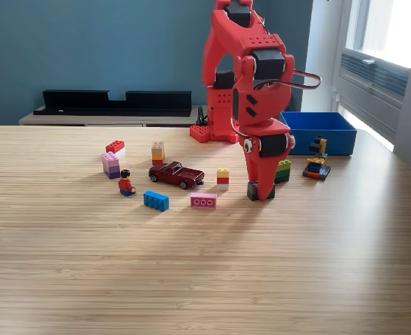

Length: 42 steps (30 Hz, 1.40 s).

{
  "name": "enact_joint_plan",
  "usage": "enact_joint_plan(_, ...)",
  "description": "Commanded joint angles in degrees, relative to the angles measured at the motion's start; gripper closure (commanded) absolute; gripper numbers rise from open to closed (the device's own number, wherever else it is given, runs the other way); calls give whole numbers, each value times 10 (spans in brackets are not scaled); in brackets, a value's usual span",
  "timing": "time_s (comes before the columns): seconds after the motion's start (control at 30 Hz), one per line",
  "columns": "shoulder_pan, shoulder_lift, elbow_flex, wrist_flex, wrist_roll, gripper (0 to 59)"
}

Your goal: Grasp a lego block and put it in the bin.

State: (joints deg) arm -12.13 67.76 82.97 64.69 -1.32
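Your gripper point(263, 193) sits low over the dark grey block point(252, 190). You can't tell its jaw state. The bin point(315, 120) stands behind

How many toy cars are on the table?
1: the dark red car sits between the minifigure and the yellow-and-red block. The arm could hide something small behind it.

No text, label, brand or number can be read anywhere in the exterior view. The bricks and the toy car point(176, 174) show no legible marking.
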Motion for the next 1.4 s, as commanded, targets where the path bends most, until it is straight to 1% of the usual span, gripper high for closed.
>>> enact_joint_plan(0.03, -11, 13, -25, 0, 22, 586)
enact_joint_plan(0.1, -10, 14, -23, 4, 25, 586)
enact_joint_plan(0.17, -8, 17, -33, 23, 25, 586)
enact_joint_plan(0.23, -10, 31, -83, 69, 25, 586)
enact_joint_plan(0.37, -11, 110, -121, 102, 15, 586)
enact_joint_plan(0.5, -26, 195, -132, 140, -2, 586)
enact_joint_plan(0.6, -67, 252, -106, 166, -13, 586)
enact_joint_plan(0.77, -194, 340, -25, 188, -10, 586)
enact_joint_plan(0.9, -313, 380, 8, 205, -2, 586)
enact_joint_plan(1.03, -403, 387, 22, 214, -12, 586)
enact_joint_plan(1.23, -519, 387, 26, 250, -60, 586)
enact_joint_plan(1.4, -617, 387, 70, 260, -70, 586)
